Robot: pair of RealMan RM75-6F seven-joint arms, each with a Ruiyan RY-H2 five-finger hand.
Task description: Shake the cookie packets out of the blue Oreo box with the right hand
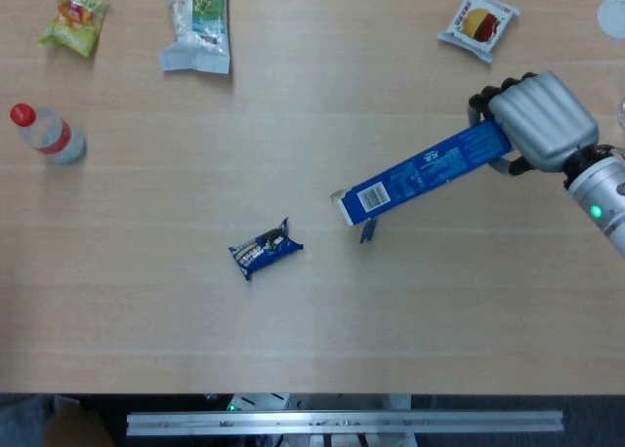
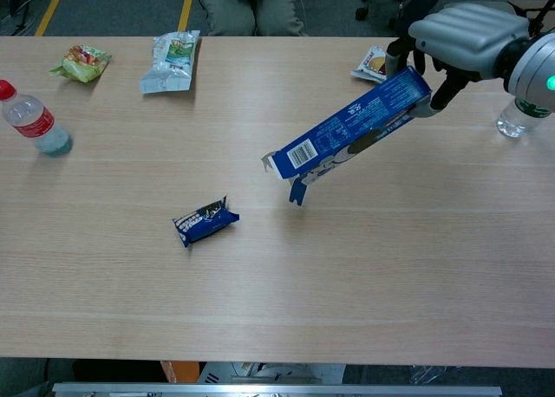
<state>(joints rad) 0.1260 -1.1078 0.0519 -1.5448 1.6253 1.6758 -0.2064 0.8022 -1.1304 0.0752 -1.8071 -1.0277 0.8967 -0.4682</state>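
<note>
My right hand [image 1: 540,123] [image 2: 461,39] grips the closed end of the long blue Oreo box [image 1: 424,175] [image 2: 350,134] and holds it tilted above the table, open flap end down and to the left. One blue cookie packet [image 1: 265,250] [image 2: 205,221] lies on the table, left of the box's open mouth and apart from it. Neither view shows my left hand.
A red-capped water bottle [image 1: 47,134] stands at the far left. A green snack bag [image 1: 74,21] and a clear snack bag [image 1: 199,23] lie at the back left. A red-and-white snack pack [image 1: 478,23] lies behind the right hand. Another bottle [image 2: 530,100] stands at the right edge.
</note>
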